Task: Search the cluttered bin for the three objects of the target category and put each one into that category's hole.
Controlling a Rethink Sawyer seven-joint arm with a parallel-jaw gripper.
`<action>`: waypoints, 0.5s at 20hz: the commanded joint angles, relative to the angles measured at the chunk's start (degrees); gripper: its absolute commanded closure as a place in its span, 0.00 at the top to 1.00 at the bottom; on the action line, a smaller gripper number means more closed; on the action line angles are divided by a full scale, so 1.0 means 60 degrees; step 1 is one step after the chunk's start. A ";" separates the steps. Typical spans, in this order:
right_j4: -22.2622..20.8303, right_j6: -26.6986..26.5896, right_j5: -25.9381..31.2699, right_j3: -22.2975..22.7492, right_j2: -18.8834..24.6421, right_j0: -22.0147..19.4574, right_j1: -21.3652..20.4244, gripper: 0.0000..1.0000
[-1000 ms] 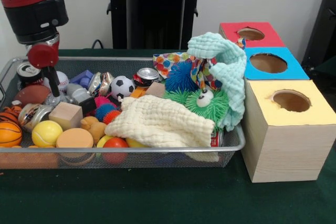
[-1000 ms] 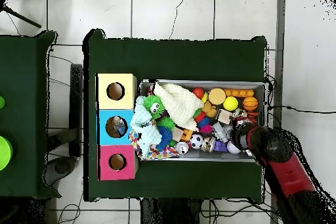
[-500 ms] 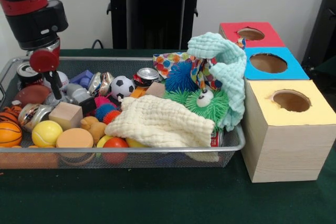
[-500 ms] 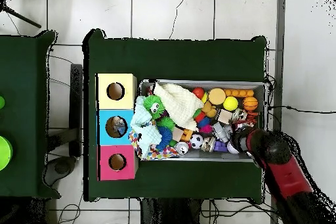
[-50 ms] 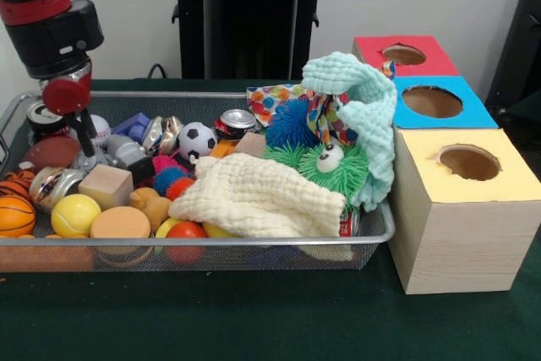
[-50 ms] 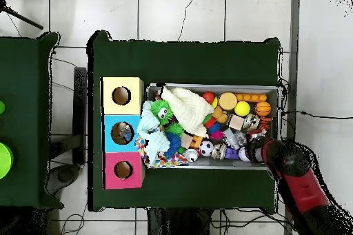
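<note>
A wire mesh bin point(image 5: 211, 241) holds a jumble of balls, cans, blocks and cloths. My gripper point(image 5: 86, 143) hangs over the bin's left end, just above a baseball point(image 5: 101, 128) and a brown football point(image 5: 52, 152), beside a drink can point(image 5: 44, 116). Nothing shows held in it. In the overhead view the gripper point(image 6: 254, 148) sits at the lower right corner of the bin point(image 6: 214, 86). A soccer ball point(image 5: 196, 139), a yellow ball point(image 5: 74, 215) and a basketball point(image 5: 15, 215) lie nearby. Red point(image 5: 368, 48), blue point(image 5: 473, 112) and yellow point(image 5: 507, 179) boxes with round holes stand to the right.
A cream cloth point(image 5: 258, 196) and a mint cloth point(image 5: 363, 99) cover the bin's right half, over a green fuzzy toy point(image 5: 330, 166). A second can point(image 5: 235, 123) lies mid-bin. Wooden blocks point(image 5: 106, 185) sit at the front left. Something lies inside the blue box's hole point(image 6: 123, 133).
The gripper has shifted slightly left and downward over the bin's left end; in the overhead view the arm has drawn back toward the bottom right. The objects have not moved.
</note>
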 commanded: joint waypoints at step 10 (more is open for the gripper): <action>-0.0610 0.0169 0.0712 -0.0030 0.0532 -0.0343 0.0337 1.00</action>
